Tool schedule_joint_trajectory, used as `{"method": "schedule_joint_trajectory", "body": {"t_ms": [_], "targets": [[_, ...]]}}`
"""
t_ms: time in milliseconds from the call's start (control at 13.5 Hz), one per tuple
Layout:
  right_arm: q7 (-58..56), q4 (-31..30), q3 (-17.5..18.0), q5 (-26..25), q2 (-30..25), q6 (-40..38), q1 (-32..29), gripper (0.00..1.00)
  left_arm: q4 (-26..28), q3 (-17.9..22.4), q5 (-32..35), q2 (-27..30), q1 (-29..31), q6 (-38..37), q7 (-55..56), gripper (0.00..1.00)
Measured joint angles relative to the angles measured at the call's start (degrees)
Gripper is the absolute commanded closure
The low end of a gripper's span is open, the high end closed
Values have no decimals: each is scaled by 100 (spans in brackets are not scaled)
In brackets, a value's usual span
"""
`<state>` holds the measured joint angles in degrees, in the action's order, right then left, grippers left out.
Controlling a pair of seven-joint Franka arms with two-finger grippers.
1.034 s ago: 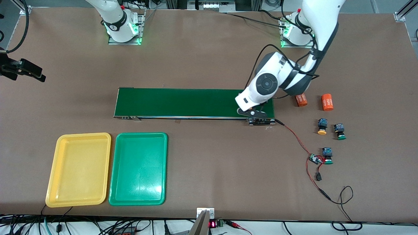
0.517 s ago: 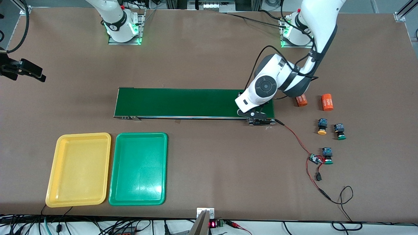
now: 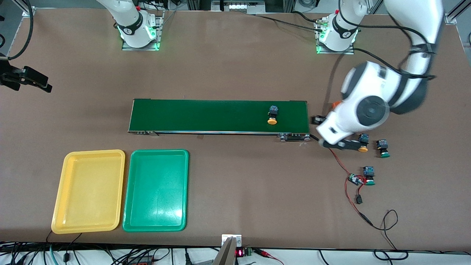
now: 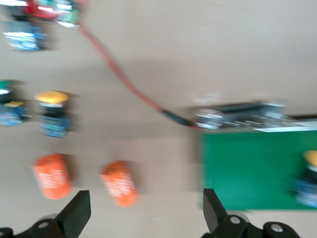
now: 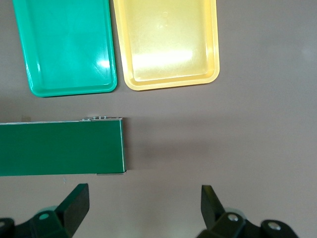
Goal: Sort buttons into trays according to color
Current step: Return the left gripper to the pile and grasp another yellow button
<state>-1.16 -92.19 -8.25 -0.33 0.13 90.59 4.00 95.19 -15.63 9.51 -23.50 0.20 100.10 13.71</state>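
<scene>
One orange-capped button [image 3: 272, 115] stands on the dark-green conveyor belt [image 3: 206, 116] near the left arm's end; it also shows in the left wrist view [image 4: 309, 178]. My left gripper [image 3: 331, 133] [image 4: 143, 218] is open and empty over the table between the belt's end and the loose buttons. A second orange-capped button [image 3: 363, 144] [image 4: 52, 116] lies partly under it. Two green-capped buttons [image 3: 383, 149] [image 3: 369, 176] lie on the table. The yellow tray [image 3: 88, 191] [image 5: 168, 39] and green tray [image 3: 156, 189] [image 5: 64, 44] are empty. My right gripper [image 5: 143, 198] waits open, high beside the belt's other end [image 5: 59, 146].
Two orange cylinders [image 4: 52, 176] [image 4: 119, 183] lie by the left gripper, mostly hidden under the arm in the front view. A small circuit board [image 3: 355, 179] on red wires [image 3: 336, 158] lies beside one green-capped button. The wire runs to the belt's motor end [image 3: 294, 137].
The left gripper let go of the orange-capped button on the belt and swung away toward the left arm's end, over the loose buttons and cylinders. The right arm has not moved.
</scene>
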Motion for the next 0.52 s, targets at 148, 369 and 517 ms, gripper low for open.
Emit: {"method": "schedule_joint_trajectory", "body": {"t_ms": [148,369,517], "targets": [[0,0,0,0,0,0,1,0,8,9,599,-291,421,7,-567,0],[-5,-1,80,0,0,0,5,0,48,10,1018,-745,686,218,-961,0],[-5,-1,122,0,-1,1,9,0,168,10,1077,-926,792,588,-1026,0]]}}
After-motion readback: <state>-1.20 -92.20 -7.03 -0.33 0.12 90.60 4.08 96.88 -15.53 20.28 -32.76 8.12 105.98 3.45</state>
